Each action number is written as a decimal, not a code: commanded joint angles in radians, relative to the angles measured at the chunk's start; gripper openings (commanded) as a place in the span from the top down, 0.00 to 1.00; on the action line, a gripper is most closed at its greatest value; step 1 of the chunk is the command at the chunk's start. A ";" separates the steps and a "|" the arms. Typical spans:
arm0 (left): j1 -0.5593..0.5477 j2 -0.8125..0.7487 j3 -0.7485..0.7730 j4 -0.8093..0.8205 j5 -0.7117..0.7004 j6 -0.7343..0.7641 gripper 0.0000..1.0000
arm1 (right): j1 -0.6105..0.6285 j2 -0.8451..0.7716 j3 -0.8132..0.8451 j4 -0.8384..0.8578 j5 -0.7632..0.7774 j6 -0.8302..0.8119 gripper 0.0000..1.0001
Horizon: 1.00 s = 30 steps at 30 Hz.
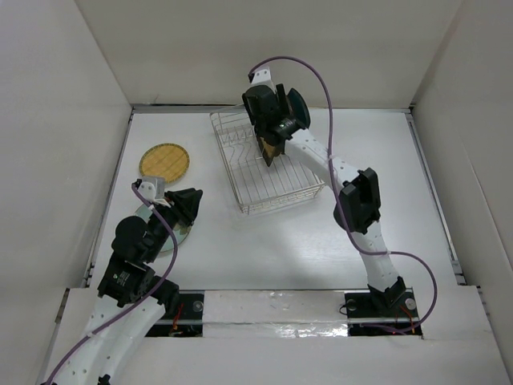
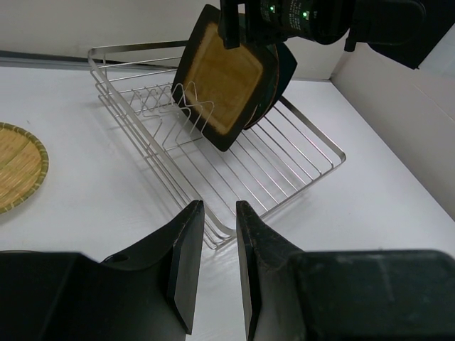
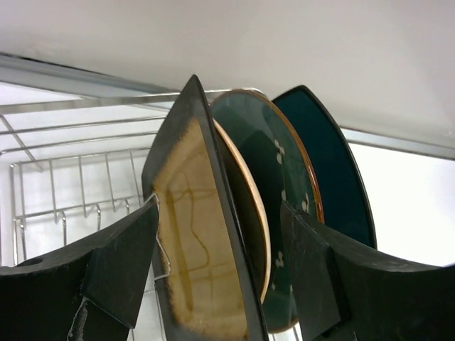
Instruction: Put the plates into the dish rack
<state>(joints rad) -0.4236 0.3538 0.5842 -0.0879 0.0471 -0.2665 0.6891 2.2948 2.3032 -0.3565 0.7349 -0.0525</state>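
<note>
Three plates that I can make out clearly stand on edge in the dish rack (image 1: 276, 188), packed close at its far end. Nearest my right wrist camera is the amber square plate (image 2: 224, 78) with its black rim, tilted and leaning back. Behind it comes the dark teal round plate (image 3: 277, 156) with small white marks, and behind that the teal square plate (image 3: 334, 177). A pale rim shows between the amber plate and the dark teal round one, but I cannot tell what it belongs to. The row of upright prongs (image 2: 160, 99) on the near side of the amber plate stands bare.

The right gripper (image 3: 220, 213) hangs over these plates with its jaws wide apart. One finger sits at the amber plate's outer edge and the other out in front of the dark teal round plate, so it has a grip on nothing.

The rack sits at an angle on the far middle of the white table (image 1: 240, 257). Well to its left the yellow checked plate (image 1: 164, 160) lies flat. Nearer the arm bases, the pale green plate (image 1: 181, 234) lies mostly hidden beneath my left arm.

The left gripper (image 2: 220, 206) hovers above the table, pointing at the rack, fingers nearly together with only a narrow slit between them and nothing in it.
</note>
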 commanded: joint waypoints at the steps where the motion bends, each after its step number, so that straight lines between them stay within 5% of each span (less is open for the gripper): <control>1: 0.005 0.011 0.020 0.037 -0.010 0.007 0.78 | 0.018 -0.138 -0.069 0.144 -0.009 -0.027 0.24; 6: 0.005 0.011 0.022 0.034 -0.019 0.006 0.78 | 0.114 -0.311 -0.247 0.229 -0.078 -0.009 0.24; 9: 0.005 -0.001 0.023 0.036 -0.036 0.007 0.81 | 0.208 -0.409 -0.417 0.319 -0.158 0.035 0.34; 11: 0.005 -0.025 0.025 0.033 -0.074 0.006 0.90 | 0.254 -0.431 -0.509 0.373 -0.271 0.112 0.64; 12: 0.005 -0.036 0.023 0.034 -0.104 0.006 0.93 | 0.297 -0.428 -0.527 0.386 -0.311 0.138 0.93; 13: 0.005 -0.050 0.023 0.033 -0.127 0.001 1.00 | 0.318 -0.417 -0.536 0.392 -0.346 0.163 1.00; 21: 0.005 -0.243 0.002 0.048 -0.337 -0.031 1.00 | 0.435 -0.183 -0.464 0.376 -0.588 0.316 0.97; 22: 0.005 -0.252 0.002 0.048 -0.349 -0.031 0.98 | 0.446 -0.158 -0.447 0.363 -0.595 0.327 0.72; 24: 0.005 -0.263 -0.001 0.048 -0.369 -0.030 0.89 | 0.446 -0.085 -0.406 0.317 -0.612 0.350 0.44; 27: 0.005 -0.257 -0.001 0.048 -0.369 -0.023 0.75 | 0.446 -0.029 -0.354 0.286 -0.589 0.370 0.31; 30: 0.005 -0.237 0.002 0.045 -0.359 -0.019 0.69 | 0.420 0.014 -0.347 0.290 -0.586 0.396 0.28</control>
<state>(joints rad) -0.4236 0.0994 0.5838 -0.0792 -0.2939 -0.2893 1.1320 2.3287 1.8759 -0.0921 0.1574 0.2951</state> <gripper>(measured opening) 0.302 0.713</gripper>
